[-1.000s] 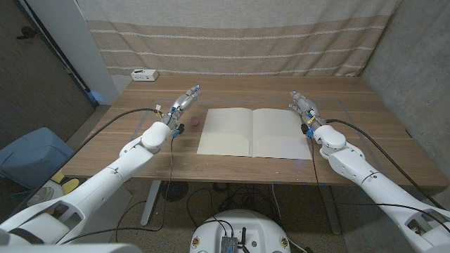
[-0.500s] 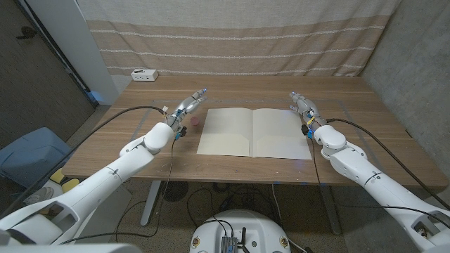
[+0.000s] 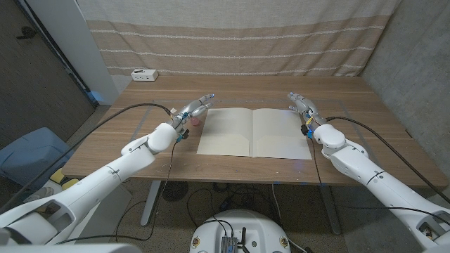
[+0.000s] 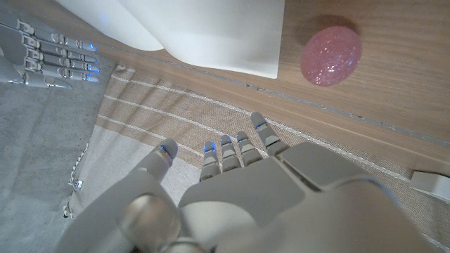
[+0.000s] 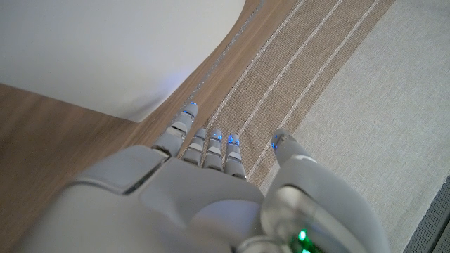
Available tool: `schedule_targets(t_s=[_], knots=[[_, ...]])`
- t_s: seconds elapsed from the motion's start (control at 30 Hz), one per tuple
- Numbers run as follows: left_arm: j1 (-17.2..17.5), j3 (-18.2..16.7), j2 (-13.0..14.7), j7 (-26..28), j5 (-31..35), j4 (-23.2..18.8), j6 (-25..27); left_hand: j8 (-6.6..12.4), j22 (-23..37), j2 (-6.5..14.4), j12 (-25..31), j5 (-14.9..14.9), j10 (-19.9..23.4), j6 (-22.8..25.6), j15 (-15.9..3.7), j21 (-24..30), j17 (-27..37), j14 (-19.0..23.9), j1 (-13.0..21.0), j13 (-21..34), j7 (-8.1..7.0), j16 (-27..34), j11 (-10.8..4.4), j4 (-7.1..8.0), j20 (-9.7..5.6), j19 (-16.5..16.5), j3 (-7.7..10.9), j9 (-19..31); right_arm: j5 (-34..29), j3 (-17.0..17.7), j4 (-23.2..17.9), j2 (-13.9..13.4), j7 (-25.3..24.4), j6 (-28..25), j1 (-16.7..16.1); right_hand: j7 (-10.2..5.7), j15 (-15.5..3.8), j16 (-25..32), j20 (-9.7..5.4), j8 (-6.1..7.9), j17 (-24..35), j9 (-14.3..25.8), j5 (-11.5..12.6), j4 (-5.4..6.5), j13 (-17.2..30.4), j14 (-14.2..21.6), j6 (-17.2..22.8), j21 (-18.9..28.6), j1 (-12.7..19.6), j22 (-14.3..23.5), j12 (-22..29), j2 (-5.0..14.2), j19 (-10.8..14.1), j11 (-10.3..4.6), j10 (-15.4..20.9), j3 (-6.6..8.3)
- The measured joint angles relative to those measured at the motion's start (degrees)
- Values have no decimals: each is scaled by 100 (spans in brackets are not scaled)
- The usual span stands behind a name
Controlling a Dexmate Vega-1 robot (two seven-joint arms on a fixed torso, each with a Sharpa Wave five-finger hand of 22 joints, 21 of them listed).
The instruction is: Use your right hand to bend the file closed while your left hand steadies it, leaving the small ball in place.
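We see the file lying open and flat on the counter, its two cream leaves spread side by side near the middle. The pink ball sits on the wood just beside the file's left edge, apart from it; in the left wrist view the ball shows glittery and close to a rounded corner of the file.

Our left robot hand is next to the ball, fingers stretched out and apart towards the file's left far corner, holding nothing; from the head view we cannot tell whether it touches the ball. In the left wrist view its fingers are extended and spread.

Our right robot hand is at the file's right far corner, fingers straight and apart, gripping nothing. The right wrist view shows its fingers extended near the file's curved corner.

A small white box sits at the counter's far left corner.
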Motion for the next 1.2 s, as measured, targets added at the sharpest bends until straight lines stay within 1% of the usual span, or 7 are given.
schedule_targets(t_s=[0.07, 0.13, 0.27, 0.5, 0.87, 1.07, 1.2], knots=[[-8, 35, 23, -3, 128, -51, 60, 6, -8, 2, 12, 0, 80, 67, -63, -77, -10, 63, -2, 0, -30, 0, -30, -54, -103, -103, -7, 0, -24, -12, -20, -13, -5, -34, 8, 0, 0, 0, 0, 0, 0, 0, 0, 6, 0, 0, 0, 0, 8, 0, 0, 9, 0, 0, 0, 6], [-16, 62, 38, -4, 251, -84, 113, 5, -16, -12, 12, 0, 122, 143, -90, -143, -16, 90, 12, 0, -62, 0, -71, -59, -187, -187, -12, 0, -39, -23, -39, -22, -7, -60, 17, 0, 0, 0, 0, 0, 0, 0, 0, 6, 0, 0, 0, 0, 8, 0, 0, 9, 0, 0, 0, 6], [-48, 150, 85, -4, 508, -181, 210, 5, -16, -28, -41, -25, 142, 241, -161, -277, -15, 101, 28, -9, -18, -48, -139, -125, -366, -367, -31, 0, -83, -43, -76, -34, -16, -144, 26, 0, 0, 0, 0, 0, 0, 0, -22, 6, 0, 0, 0, 0, 8, 0, 0, 9, 0, 0, 0, 5], [-104, 294, 145, -44, 975, -315, 403, 5, -16, -51, -82, -25, 113, 284, -163, -279, -15, 98, 50, -14, -62, -89, -168, -173, -394, -289, -31, -1, -147, -68, -152, -68, -40, -247, 31, 32, -31, 0, 0, 0, 27, 0, -22, 6, 0, 31, 31, 0, 8, 0, 0, 9, -1, 0, 0, 6], [-162, 524, 278, -204, 1699, -582, 711, -10, -15, -6, -82, -25, 157, 419, -173, -299, -37, 109, 157, -14, -241, -89, -212, -299, -375, -149, 1, -1, -323, -142, -302, -143, -145, -567, 60, 32, -31, 0, 0, 0, 27, 0, -22, 6, 0, 30, 30, 0, 30, 0, 0, -13, -1, 0, -1, 5], [-166, 590, 329, -331, 1955, -665, 803, -10, -15, -6, -82, -25, 175, 478, -183, -300, -42, 120, 157, -13, -255, -89, -230, -344, -375, -149, 2, -1, -488, -224, -396, -194, -225, -862, 136, 32, -31, 0, 1, 0, 27, 0, -22, 6, -1, 30, 30, 0, 56, 0, 0, 12, -1, 33, 32, 5], [-167, 638, 361, -426, 2099, -722, 849, -10, -15, 49, -103, -25, 205, 506, -183, -320, -40, 119, 212, -13, -226, -89, -260, -368, -344, -118, 26, -1, -581, -268, -426, -215, -259, -1031, 189, 32, -31, 0, 1, 0, 27, 0, -21, 2, -1, 30, 30, 0, 60, 0, 0, 17, -1, 32, 31, 10]])
